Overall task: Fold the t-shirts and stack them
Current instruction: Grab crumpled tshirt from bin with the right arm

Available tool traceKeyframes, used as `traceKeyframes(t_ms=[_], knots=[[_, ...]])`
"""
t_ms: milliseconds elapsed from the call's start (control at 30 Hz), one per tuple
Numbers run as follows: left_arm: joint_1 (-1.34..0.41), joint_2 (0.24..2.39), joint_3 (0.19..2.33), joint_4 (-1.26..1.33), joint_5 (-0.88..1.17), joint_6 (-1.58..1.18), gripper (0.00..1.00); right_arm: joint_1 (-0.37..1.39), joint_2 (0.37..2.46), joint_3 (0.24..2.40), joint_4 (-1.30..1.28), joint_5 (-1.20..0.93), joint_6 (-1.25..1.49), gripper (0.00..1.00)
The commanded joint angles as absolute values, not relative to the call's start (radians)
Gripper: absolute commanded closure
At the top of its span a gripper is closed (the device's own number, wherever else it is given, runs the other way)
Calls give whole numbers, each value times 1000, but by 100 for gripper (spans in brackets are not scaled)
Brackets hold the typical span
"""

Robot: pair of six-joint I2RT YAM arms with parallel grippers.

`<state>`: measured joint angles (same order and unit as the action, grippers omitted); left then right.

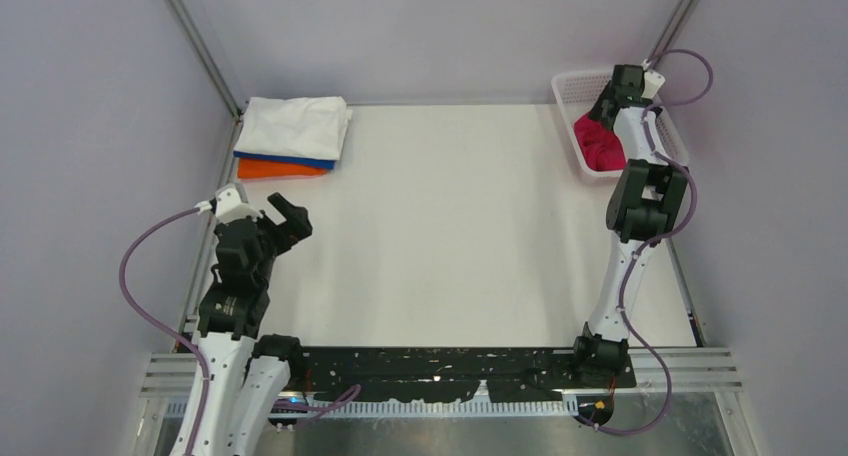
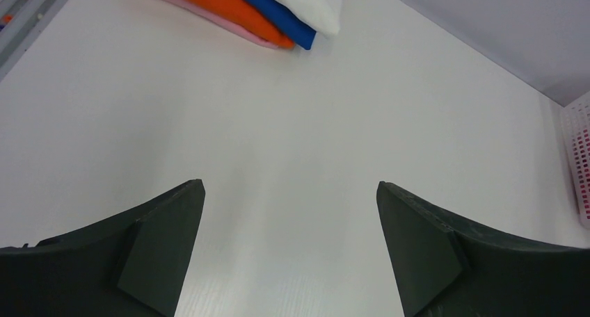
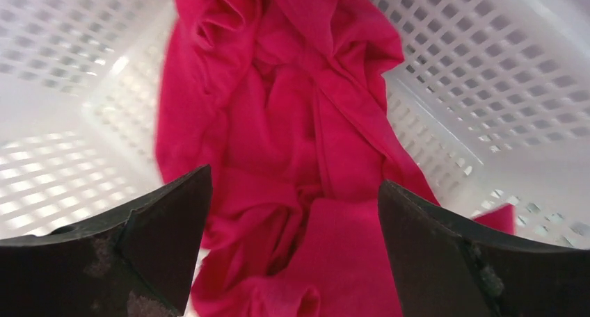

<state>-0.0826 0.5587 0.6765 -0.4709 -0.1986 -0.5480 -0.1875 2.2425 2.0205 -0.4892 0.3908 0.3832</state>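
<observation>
Top external view: a folded stack is seen at the far left corner of the white table (image 1: 450,236), with the white cotton t-shirt (image 1: 295,124) laid on top, the blue t-shirt (image 1: 300,162) under it and the orange t-shirt (image 1: 275,170) below that. The bright magenta-red t-shirt (image 3: 292,122) is seen crumpled and unfolded inside the white plastic mesh basket (image 1: 580,76) at the far right corner. The right gripper (image 3: 292,185) is held close over that shirt, within the basket, its jaws spread wide with nothing clasped between them. The left gripper (image 2: 291,185) is held over bare table on the near side of the stack, apart from it, its jaws likewise parted and empty.
</observation>
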Motion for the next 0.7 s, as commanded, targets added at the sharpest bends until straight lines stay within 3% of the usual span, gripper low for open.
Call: traceKeyframes(t_ms=[0,167,233,300,333,367,400,467,667], knots=[[-77,525,652,-368,-225,-547,1,-198,2333,2130,-592,396,363,3],[-77,496,641,-376,-302,-566,1,-201,2411,2140,-633,347,398,0],[-77,489,641,-386,-331,-577,1,-202,2436,2154,-671,322,417,5],[-77,482,641,-393,-344,-583,1,-204,2444,2153,-678,283,429,24],[-77,477,641,-394,-344,-583,1,-205,2439,2152,-666,255,429,50],[-78,472,641,-394,-340,-583,1,-205,2434,2156,-658,245,427,62],[-77,468,643,-393,-331,-582,1,-205,2411,2159,-644,233,425,82],[-77,460,647,-396,-313,-582,1,-206,2343,2160,-612,228,416,93],[-78,436,630,-395,-246,-581,1,-205,2038,2151,-486,160,353,95]])
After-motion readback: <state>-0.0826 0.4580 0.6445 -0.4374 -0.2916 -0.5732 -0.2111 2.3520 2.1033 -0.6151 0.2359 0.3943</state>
